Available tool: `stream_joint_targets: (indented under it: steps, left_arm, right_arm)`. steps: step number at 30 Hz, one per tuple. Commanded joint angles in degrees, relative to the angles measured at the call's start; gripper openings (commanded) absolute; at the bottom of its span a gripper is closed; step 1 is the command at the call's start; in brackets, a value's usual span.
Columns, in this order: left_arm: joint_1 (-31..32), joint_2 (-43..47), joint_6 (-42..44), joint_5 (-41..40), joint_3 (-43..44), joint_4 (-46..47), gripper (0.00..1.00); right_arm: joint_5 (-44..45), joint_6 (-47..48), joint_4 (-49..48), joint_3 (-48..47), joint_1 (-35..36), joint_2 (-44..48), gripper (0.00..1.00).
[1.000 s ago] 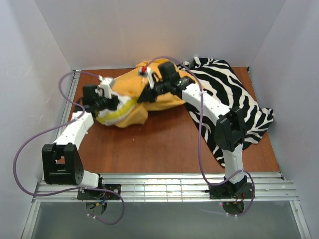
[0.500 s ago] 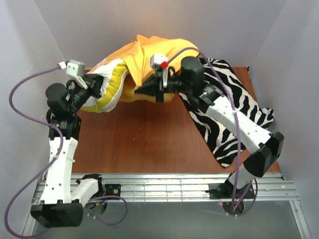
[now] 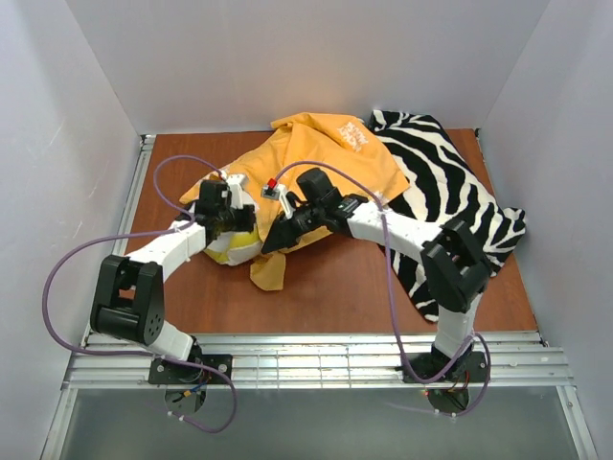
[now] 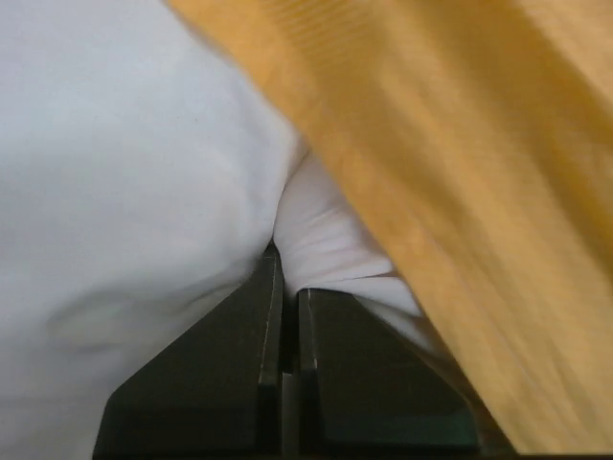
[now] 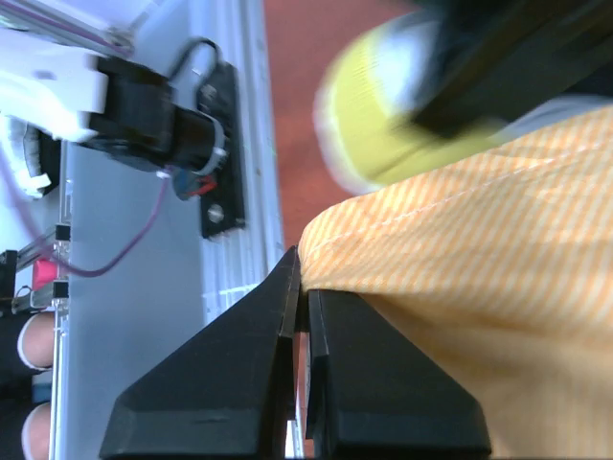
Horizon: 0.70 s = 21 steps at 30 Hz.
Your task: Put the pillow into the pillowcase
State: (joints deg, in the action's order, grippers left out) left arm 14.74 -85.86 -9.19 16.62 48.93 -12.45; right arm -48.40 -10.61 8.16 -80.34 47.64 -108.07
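The big puffy white pillow (image 3: 234, 249) with a yellow-green band on its edge is mostly inside the large orange-yellow cloth pillowcase (image 3: 321, 158); only its near-left end pokes out of the open mouth. The bundle lies slanted on the table, from near-left to far-right; the mouth is at the near-left end.

The left gripper (image 3: 228, 218) is right on that bare end; in its own camera the left gripper (image 4: 284, 287) has its two fingers pressed together on what looks like a small fold of the pillow (image 4: 124, 182), with the pillowcase (image 4: 460, 144) just beside it. The right gripper (image 3: 276, 241) is just to the right of the bare end; its wrist camera shows the right gripper (image 5: 303, 287) pinched tight on the stitched edge of the pillowcase (image 5: 479, 326), and the pillow (image 5: 369, 129) shows blurry beyond it.

I think the next move is to open both grippers and let go of the pillowcase and the pillow; both arms are close, the left one closer to the pillow.

The brown wooden table (image 3: 335, 283) is flat and smooth; a black-and-white zebra-striped cloth (image 3: 450, 187) lies on the right, touching the pillowcase; white walls (image 3: 287, 57) stand close on three sides, so there is not much room at the far side.
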Motion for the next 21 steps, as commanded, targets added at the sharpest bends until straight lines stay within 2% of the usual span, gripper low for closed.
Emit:
stream_joint_targets:
  steps: [1,3,6,8,11,13,14,15,16,17,18,19,20,21]
  left_arm:
    - [-4.6,-1.8,-14.7,1.0,6.5,1.7,0.0]
    - [-7.2,-1.8,-17.7,-0.4,8.4,1.5,0.0]
    - [-10.8,-1.4,-18.0,-0.6,8.8,-0.2,0.0]
    - [-10.7,0.1,-18.9,0.3,6.1,-0.9,0.0]
    - [-9.4,2.8,-20.9,5.9,0.1,-0.4,0.0]
    - [-9.0,6.2,-17.2,9.3,-3.0,0.4,0.0]
    - [-9.0,7.1,-14.7,10.1,-2.8,-0.1,0.19]
    - [-9.7,7.7,-11.4,9.4,-1.5,-5.7,0.32]
    - [-10.7,8.5,-3.8,11.8,0.0,-8.9,0.42]
    - [-12.3,9.3,0.0,13.2,2.6,-12.0,0.62]
    - [-17.9,10.7,3.1,15.3,3.3,-16.4,0.69]
    - [-21.2,13.2,8.9,20.6,4.9,-17.9,0.74]
    - [-24.3,14.0,12.1,22.6,6.3,-19.4,0.86]
    - [-29.6,14.0,14.6,24.4,8.4,-22.9,0.91]
  right_arm:
    - [-16.4,-4.0,-7.5,1.8,2.3,12.0,0.01]
    - [-18.3,-3.4,-6.9,6.6,2.7,14.5,0.01]
    - [-15.5,3.4,-3.4,9.8,4.2,20.1,0.01]
    - [-14.7,8.8,1.3,11.8,4.4,19.6,0.01]
    - [-14.5,14.4,6.9,13.5,4.7,15.9,0.01]
    - [-14.5,15.3,8.7,13.1,5.2,13.7,0.01]
    - [-13.5,15.9,9.3,12.5,5.3,13.3,0.01]
    - [-12.5,17.0,10.7,11.6,5.5,13.1,0.26]
    - [-11.7,19.0,13.1,9.5,5.4,12.8,0.36]
    - [-9.6,23.8,21.4,3.8,4.1,12.4,0.43]
    - [-8.1,25.4,24.3,0.3,2.8,11.7,0.5]
    - [-6.5,25.2,26.3,-2.3,1.0,11.4,0.52]
    - [-5.0,23.3,27.0,-7.2,-1.0,11.1,0.56]
    - [-4.1,22.4,26.9,-9.6,-5.2,10.2,0.67]
